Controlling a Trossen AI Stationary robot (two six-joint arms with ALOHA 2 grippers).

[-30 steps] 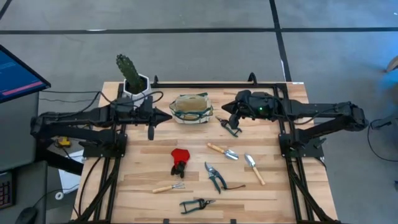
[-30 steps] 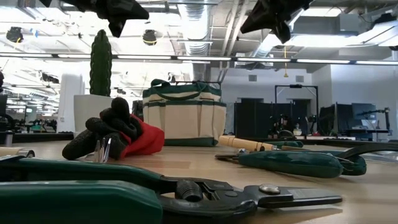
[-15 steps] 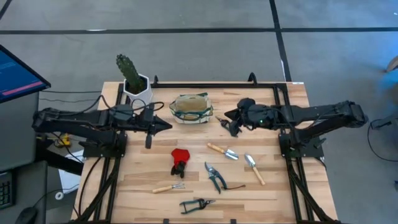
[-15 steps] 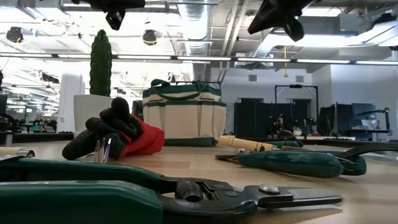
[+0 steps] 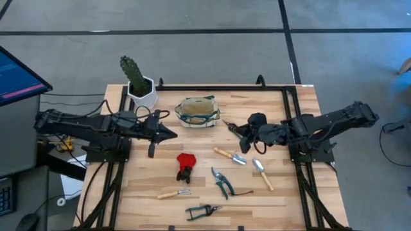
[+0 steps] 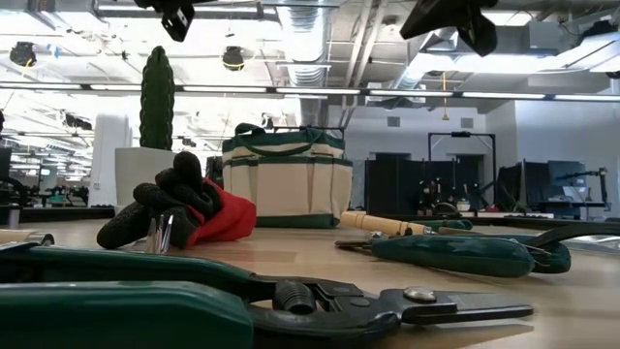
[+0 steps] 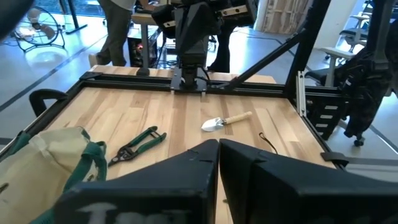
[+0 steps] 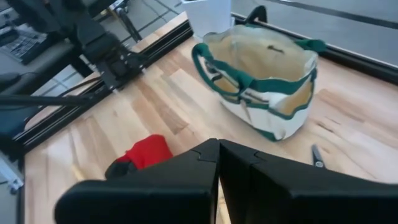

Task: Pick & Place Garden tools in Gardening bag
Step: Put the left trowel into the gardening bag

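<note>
The left gripper and right gripper are hanging over the table with fingers pressed together, holding nothing. The gardening bag is sitting between them at the far side, and the garden tools are lying nearer.

The gardening bag is set at twelve o'clock on the counter, with a potted cactus at about ten. The left pincer, closed and empty, is held at nine o'clock of the bag's near side. The right pincer, also closed, is held at about three o'clock. Trowels, shears, a small rake and a red-and-black item are spread toward six.
</note>
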